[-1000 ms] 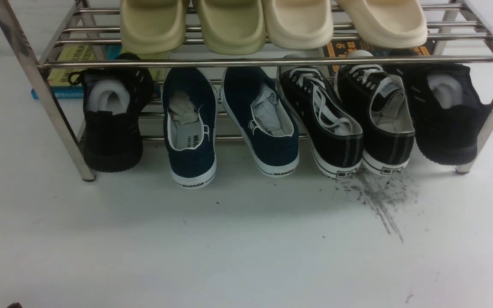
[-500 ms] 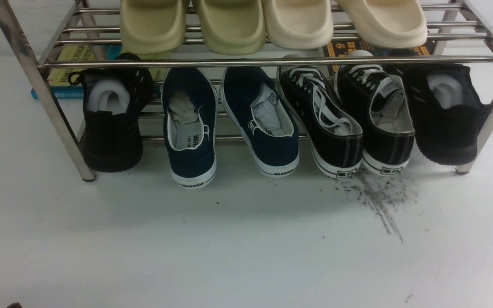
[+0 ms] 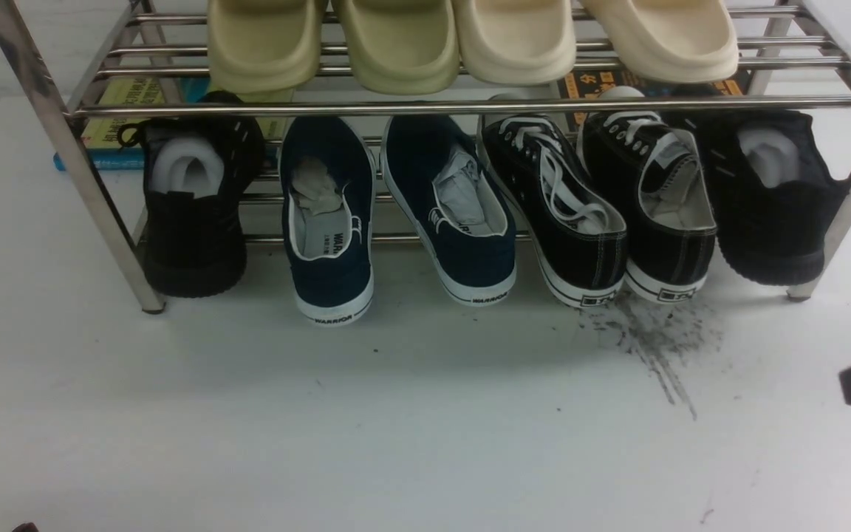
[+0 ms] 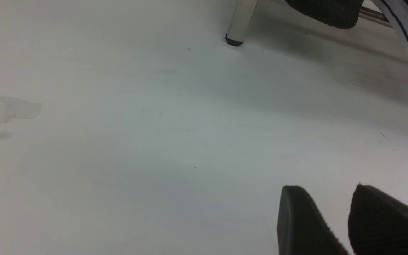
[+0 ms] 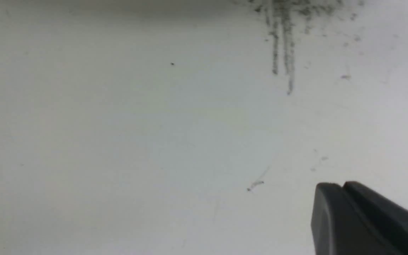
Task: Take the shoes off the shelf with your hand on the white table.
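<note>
"First, state the position of the shoes (image 3: 597, 255)."

"The black lace-up pair lies on the lower tier of the rack (image 3: 396, 109), side by side, white heels toward me. The toes lie beyond the upper tier's front bar. White laces trail into the opening of the left shoe."

"Next, list the adjacent items."

"To the left of the pair: two navy slip-ons (image 3: 329, 284). To the right: a black sneaker (image 3: 773, 222). A second black sneaker (image 3: 195, 244) occupies the left end of the tier. Above, on the upper tier: two green clogs (image 3: 264, 52) and two cream clogs (image 3: 518, 44)."

"Report the right claw."

"My right claw (image 5: 342, 184) is empty, with its fingertips pressed together. In the front view, its dark, blurred part shows at the right edge, over the table (image 3: 396, 443), well apart from the pair. My wrist camera shows the white surface and dark scuffs (image 5: 283, 39)."

"Report the left claw."

"My left claw (image 4: 326, 189) is empty. Its fingertips are slightly spread, with white surface visible between them. My wrist camera also shows a rack foot (image 4: 235, 40) on the table."

"Is either claw in contact with the shoes?"

"Negative. Both shoes rest on the rack, and both claws are clear of them."

"Identify the dark piece (image 3: 25, 527) at the lower left of the front view."

"I cannot tell. Only a small tip shows."

"Finally, locate the scuffs in the front view."

"They mark the table just in front of the pair's heels, with streaks running toward me and slightly right."
</note>
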Tool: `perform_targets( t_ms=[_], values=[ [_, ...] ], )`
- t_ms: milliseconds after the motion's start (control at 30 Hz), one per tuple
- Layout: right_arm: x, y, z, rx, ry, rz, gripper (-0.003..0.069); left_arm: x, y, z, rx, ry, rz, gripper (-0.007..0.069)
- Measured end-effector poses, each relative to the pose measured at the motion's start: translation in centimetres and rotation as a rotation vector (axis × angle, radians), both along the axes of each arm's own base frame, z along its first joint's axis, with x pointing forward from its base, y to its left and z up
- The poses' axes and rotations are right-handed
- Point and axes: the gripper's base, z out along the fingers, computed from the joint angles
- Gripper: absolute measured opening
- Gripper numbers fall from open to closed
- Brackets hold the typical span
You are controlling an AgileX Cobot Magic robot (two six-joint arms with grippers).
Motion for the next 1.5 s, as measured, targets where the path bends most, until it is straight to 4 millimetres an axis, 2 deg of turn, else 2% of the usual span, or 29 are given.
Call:
perform_targets(
  t_ms=[133,167,267,467,633,833,1167,1433,1500],
  values=[
    [2.9,1.9,1.4,-0.007,-0.046,0.074,0.0150,0.0,0.0,0.0,0.000,0.000,0.000,0.0242],
    [3.0,2.0,1.3,-0.007,-0.043,0.077,0.0155,0.0,0.0,0.0,0.000,0.000,0.000,0.0242],
    [5.8,4.1,3.2,0.006,-0.117,0.100,0.0227,0.0,0.0,0.0,0.000,0.000,0.000,0.0242],
    [10.0,5.9,3.8,0.017,-0.169,0.039,0.0267,0.0,0.0,0.0,0.000,0.000,0.000,0.0242],
    [12.8,6.4,2.3,0.002,-0.162,0.001,0.0270,0.0,0.0,0.0,0.000,0.000,0.000,0.0242],
    [14.8,6.6,0.1,-0.019,-0.168,-0.028,0.0270,0.0,0.0,0.0,0.000,0.000,0.000,0.0242],
    [17.3,6.9,-2.3,-0.023,-0.225,-0.078,0.0270,0.0,0.0,0.0,0.000,0.000,0.000,0.0242],
    [18.5,7.1,-4.5,-0.035,-0.217,-0.094,0.0267,0.0,0.0,0.0,0.000,0.000,0.000,0.0242],
    [18.7,7.1,-4.8,-0.039,-0.224,-0.098,0.0242,0.0,0.0,0.0,0.000,0.000,0.000,0.0242]
  ],
)
